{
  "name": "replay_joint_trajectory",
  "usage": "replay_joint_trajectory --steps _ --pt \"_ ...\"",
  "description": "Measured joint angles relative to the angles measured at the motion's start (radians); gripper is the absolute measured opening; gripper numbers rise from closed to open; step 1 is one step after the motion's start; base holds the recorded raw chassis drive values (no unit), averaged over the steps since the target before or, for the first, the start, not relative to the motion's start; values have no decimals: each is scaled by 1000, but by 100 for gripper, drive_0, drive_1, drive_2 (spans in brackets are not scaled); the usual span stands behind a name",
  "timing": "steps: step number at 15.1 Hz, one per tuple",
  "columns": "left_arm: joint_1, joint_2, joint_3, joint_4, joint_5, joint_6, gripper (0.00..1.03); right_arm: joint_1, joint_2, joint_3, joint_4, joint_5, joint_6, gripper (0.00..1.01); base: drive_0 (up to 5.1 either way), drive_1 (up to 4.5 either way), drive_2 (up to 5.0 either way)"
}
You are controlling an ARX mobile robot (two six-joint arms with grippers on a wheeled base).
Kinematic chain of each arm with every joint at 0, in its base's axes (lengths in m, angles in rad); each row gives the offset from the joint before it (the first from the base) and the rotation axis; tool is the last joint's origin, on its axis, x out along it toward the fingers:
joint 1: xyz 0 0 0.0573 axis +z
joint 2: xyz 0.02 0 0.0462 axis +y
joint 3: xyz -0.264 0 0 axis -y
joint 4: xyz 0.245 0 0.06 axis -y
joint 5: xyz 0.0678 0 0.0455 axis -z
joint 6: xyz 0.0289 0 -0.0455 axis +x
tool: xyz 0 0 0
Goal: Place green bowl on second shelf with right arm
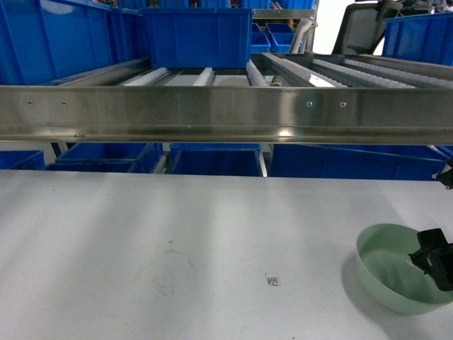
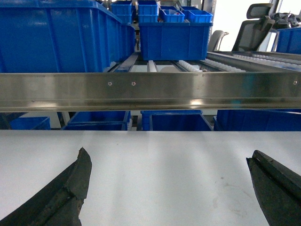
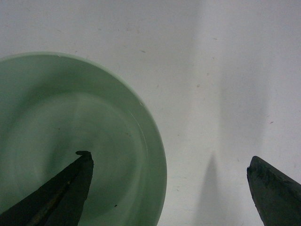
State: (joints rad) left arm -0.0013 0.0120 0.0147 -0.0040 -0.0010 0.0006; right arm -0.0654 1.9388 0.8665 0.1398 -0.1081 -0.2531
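The pale green bowl (image 1: pixel 388 275) sits upright on the white tabletop at the front right. In the right wrist view the green bowl (image 3: pixel 70 127) fills the left half. My right gripper (image 3: pixel 170 157) is open and straddles the bowl's right rim, with one finger (image 3: pixel 70 188) inside the bowl and the other (image 3: pixel 273 193) over bare table. In the head view the right gripper (image 1: pixel 437 261) shows only at the right edge. The second shelf (image 1: pixel 212 113) runs across behind the table, steel front bar and white rollers. My left gripper (image 2: pixel 169 155) hangs open over the table, holding nothing.
A large blue crate (image 1: pixel 195 35) stands on the shelf rollers, another (image 1: pixel 56 35) to its left. More blue crates (image 1: pixel 212 159) sit under the shelf. A grey office chair (image 1: pixel 361 28) is at the back right. The tabletop (image 1: pixel 141 241) stretches left of the bowl.
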Motion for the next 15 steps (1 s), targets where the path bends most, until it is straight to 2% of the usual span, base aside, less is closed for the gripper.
replay_joint_trajectory --steps 12,13,15 --pt "0 0 0 0 0 0 98 40 26 -24 43 13 45 98 0 0 0" --pt "0 0 0 0 0 0 98 40 42 -33 55 26 56 80 0 0 0" --pt "0 0 0 0 0 0 98 46 58 -46 68 27 79 36 0 0 0"
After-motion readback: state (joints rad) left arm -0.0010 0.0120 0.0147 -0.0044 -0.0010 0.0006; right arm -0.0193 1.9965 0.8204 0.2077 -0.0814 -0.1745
